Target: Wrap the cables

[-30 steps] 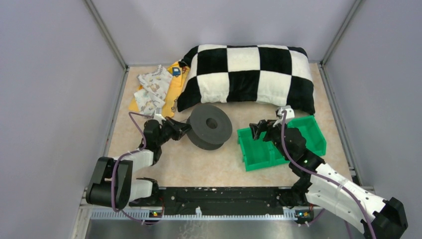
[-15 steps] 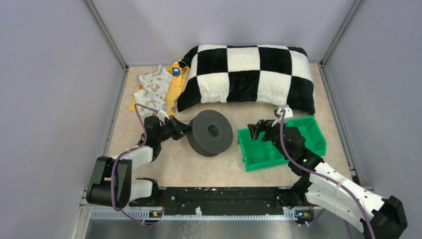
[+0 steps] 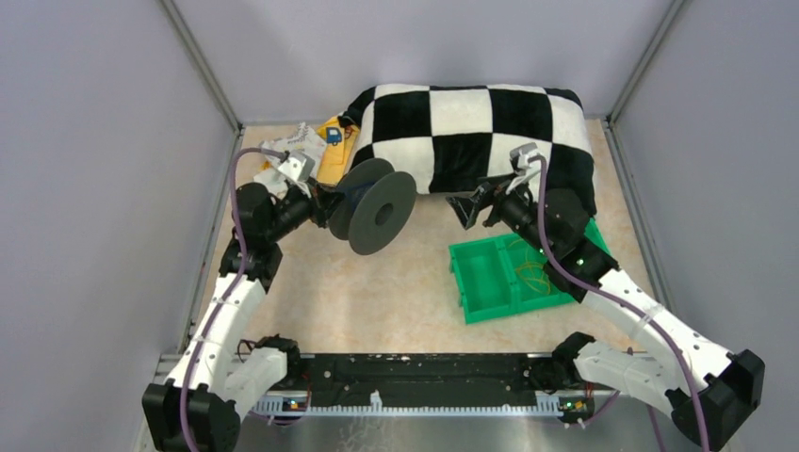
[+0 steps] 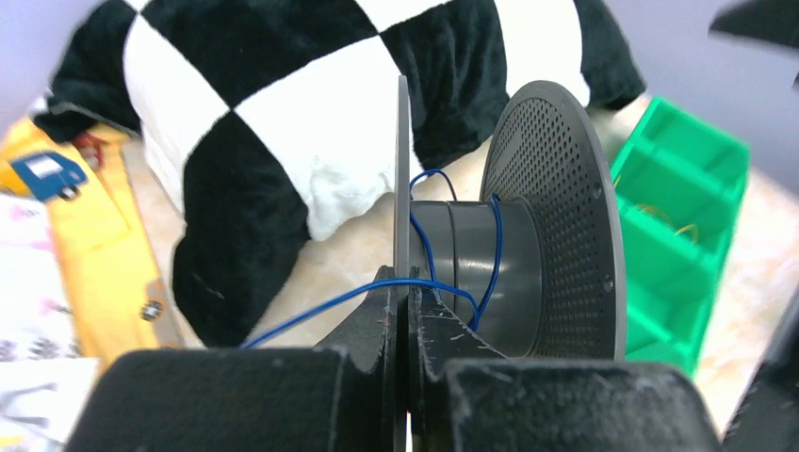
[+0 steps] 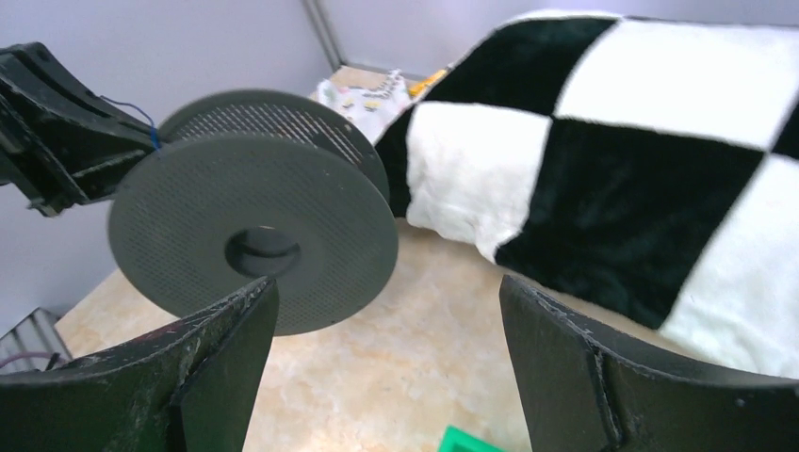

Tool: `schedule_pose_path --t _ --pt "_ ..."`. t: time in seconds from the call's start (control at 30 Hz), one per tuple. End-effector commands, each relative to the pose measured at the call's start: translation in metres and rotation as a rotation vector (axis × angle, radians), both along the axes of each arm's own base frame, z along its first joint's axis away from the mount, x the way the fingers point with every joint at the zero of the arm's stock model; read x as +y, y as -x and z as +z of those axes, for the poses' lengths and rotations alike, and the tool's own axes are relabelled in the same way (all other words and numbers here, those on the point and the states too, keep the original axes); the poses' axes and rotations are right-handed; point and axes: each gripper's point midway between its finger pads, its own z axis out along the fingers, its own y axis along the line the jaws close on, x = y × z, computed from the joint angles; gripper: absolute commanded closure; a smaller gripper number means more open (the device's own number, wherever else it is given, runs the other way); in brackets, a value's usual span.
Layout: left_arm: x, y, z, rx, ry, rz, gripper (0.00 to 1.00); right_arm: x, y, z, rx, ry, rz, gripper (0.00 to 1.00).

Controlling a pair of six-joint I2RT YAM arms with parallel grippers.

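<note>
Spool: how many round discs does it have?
2. The near disc is clamped edge-on in the left end effector; the far disc lies toward the green tray.
</note>
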Motion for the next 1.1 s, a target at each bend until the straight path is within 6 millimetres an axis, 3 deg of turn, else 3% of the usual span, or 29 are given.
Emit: schedule_pose_path --t 0.0,0.23,0.33,0.43,0.63,0.8,0.9,1.07 --pt "-0.005 0.011 0.034 -0.315 -0.225 -0.107 1.0 0.023 0.004 0.043 -0.091 0.0 0.134 0.13" --pt "-0.028 0.035 0.03 -0.379 -0.353 -0.33 1.0 0.052 -0.003 0.063 -0.104 0.008 0.25 0.13" --pt "-0.038 0.052 0.028 -0.448 -0.393 -0.449 1.0 0.058 -0.011 0.064 -0.081 0.025 0.254 0.13" --pt "-0.036 0.054 0.029 -0.507 -0.45 -0.468 1.0 0.069 -0.016 0.057 -0.018 0.062 0.29 0.13" --pt "-0.049 0.076 0.027 -0.557 -0.441 -0.633 1.0 0.111 -0.008 0.044 0.148 0.059 0.522 0.13" --pt "-0.056 0.089 0.027 -0.57 -0.409 -0.7 1.0 0.141 0.012 0.051 0.245 -0.047 0.756 0.15" --pt "-0.057 0.09 0.031 -0.564 -0.398 -0.705 1.0 0.146 0.021 0.056 0.197 -0.081 0.82 0.23" --pt "-0.06 0.097 0.036 -0.539 -0.354 -0.737 1.0 0.136 0.027 0.049 0.125 -0.002 0.734 0.25"
